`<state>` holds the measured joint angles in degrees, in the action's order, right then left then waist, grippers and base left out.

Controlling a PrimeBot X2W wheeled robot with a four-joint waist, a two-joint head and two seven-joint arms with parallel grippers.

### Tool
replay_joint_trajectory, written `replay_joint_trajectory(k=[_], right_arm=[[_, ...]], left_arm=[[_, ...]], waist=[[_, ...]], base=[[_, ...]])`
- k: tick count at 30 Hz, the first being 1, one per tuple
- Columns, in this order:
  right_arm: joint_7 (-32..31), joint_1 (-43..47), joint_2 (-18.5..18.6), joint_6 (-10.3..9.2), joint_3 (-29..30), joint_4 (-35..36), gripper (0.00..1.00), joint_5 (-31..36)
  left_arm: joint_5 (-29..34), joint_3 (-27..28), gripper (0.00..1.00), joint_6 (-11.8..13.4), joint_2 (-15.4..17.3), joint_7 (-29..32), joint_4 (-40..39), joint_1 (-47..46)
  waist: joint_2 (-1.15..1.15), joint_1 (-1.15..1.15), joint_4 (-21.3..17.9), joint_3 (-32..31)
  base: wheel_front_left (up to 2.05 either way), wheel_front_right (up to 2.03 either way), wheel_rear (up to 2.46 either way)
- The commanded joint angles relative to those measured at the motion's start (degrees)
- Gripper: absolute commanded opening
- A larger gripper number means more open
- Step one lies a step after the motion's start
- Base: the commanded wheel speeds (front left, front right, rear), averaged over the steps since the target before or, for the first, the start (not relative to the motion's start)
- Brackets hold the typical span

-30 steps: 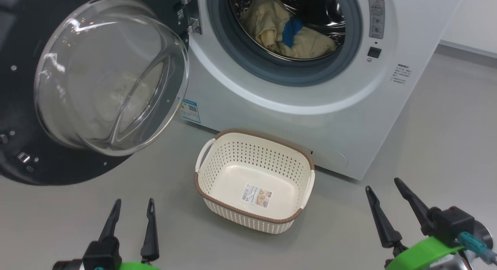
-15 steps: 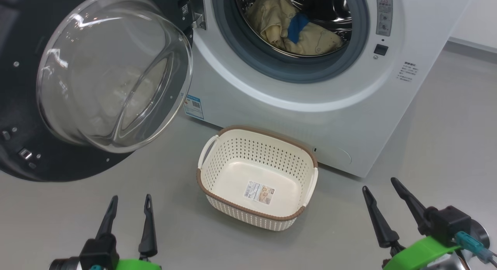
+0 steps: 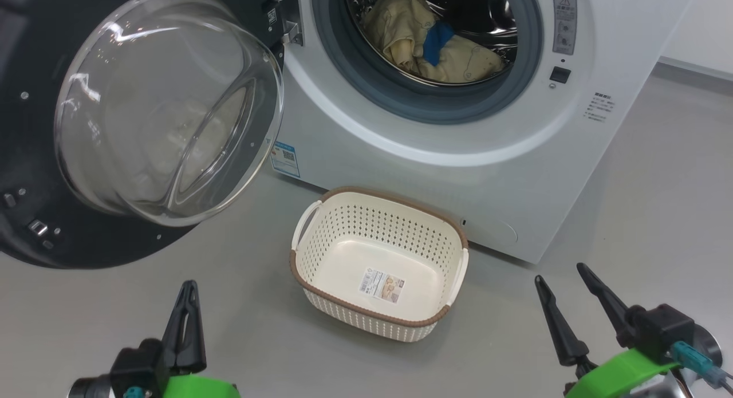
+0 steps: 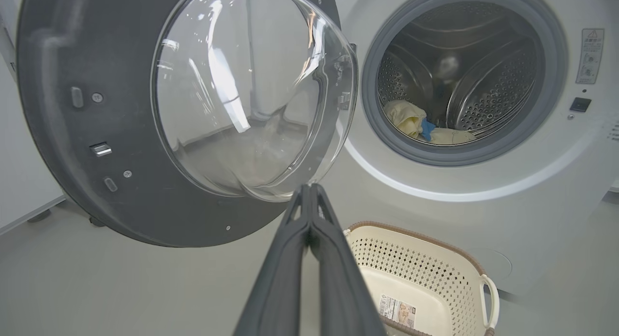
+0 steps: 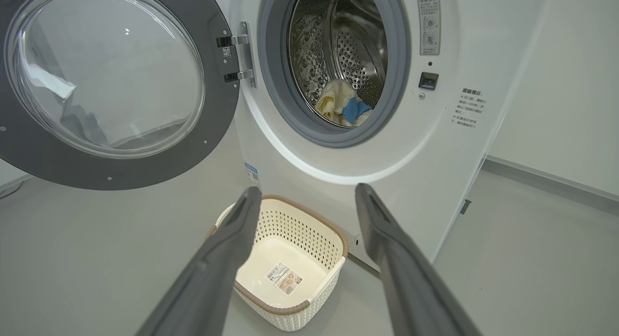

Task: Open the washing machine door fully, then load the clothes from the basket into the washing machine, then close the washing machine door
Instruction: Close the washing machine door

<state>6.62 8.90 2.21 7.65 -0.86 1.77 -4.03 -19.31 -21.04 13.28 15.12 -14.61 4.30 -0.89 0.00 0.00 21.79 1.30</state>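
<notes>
The washing machine (image 3: 435,157) stands at the top of the head view. The washing machine door (image 3: 166,106) hangs wide open on its left hinge, its glass bowl bulging out. The pale cream-yellow clothes (image 3: 435,43) with a blue patch lie inside the steel drum. On the floor in front sits the basket (image 3: 378,263), with nothing in it but a label sticker. My left gripper (image 3: 189,289) is shut at the lower left, its fingers pressed together with nothing between them, below the door (image 4: 121,109). My right gripper (image 3: 558,275) stands open at the lower right, right of the basket (image 5: 285,258).
Grey floor (image 3: 257,341) spreads around the basket and under both grippers. A white wall with a skirting edge (image 5: 556,181) runs to the right of the machine. The open door overhangs the floor on the left.
My left gripper's fingers have closed together on nothing. The head camera shifted slightly between the oldest frame and now. The right gripper, basket and door stay as they were.
</notes>
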Motion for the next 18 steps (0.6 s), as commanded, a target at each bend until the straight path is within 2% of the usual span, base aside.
replay_joint_trajectory(k=[1, 5, 7, 11, 13, 15, 18], right_arm=[[0.4, -2.6, 0.7, -0.16, -0.9, 2.1, 1.00, 0.0], [0.2, -2.3, 0.7, -0.16, -0.6, 2.3, 1.00, 0.1], [0.1, -2.1, 0.7, -0.16, -0.3, 2.5, 1.00, 0.1], [-0.3, -1.9, 0.7, -0.16, 0.1, 2.8, 1.00, 0.2], [-0.4, -1.8, 0.7, -0.16, 0.2, 3.0, 1.00, 0.3], [-0.6, -1.8, 0.7, -0.16, 0.4, 3.3, 1.00, 0.4], [-0.8, -1.7, 0.7, -0.16, 0.5, 3.7, 1.00, 0.4]], left_arm=[[-0.8, 3.0, 0.00, -1.0, -0.1, -0.4, -2.8, -2.7], [-2.6, 4.7, 0.00, -3.0, -1.3, -0.4, -4.8, -2.6], [-6.0, 6.5, 0.00, -5.7, -3.1, -0.4, -6.8, -2.4], [-14.0, 11.3, 0.00, -12.6, -6.3, -0.4, -10.9, -2.0], [-17.4, 13.3, 0.00, -15.7, -7.0, -0.4, -12.5, -1.9], [-21.3, 14.8, 0.00, -17.8, -7.3, -0.4, -14.0, -2.0], [-28.1, 16.5, 0.00, -19.4, -6.9, 0.2, -16.3, -2.6]], waist=[[0.00, 0.00, 0.2, 0.1], [0.00, 0.00, 0.6, 0.0], [0.00, 0.00, 1.0, 0.0], [0.00, 0.00, 1.6, -0.2], [0.00, 0.00, 1.9, -0.2], [0.00, 0.00, 2.1, -0.3], [0.00, 0.00, 2.4, -0.2]], base=[[0.00, 0.00, 0.00], [0.00, 0.00, 0.00], [0.00, 0.00, 0.00], [0.00, 0.00, 0.00], [0.00, 0.00, 0.00], [0.00, 0.00, 0.00], [0.00, 0.00, 0.00]])
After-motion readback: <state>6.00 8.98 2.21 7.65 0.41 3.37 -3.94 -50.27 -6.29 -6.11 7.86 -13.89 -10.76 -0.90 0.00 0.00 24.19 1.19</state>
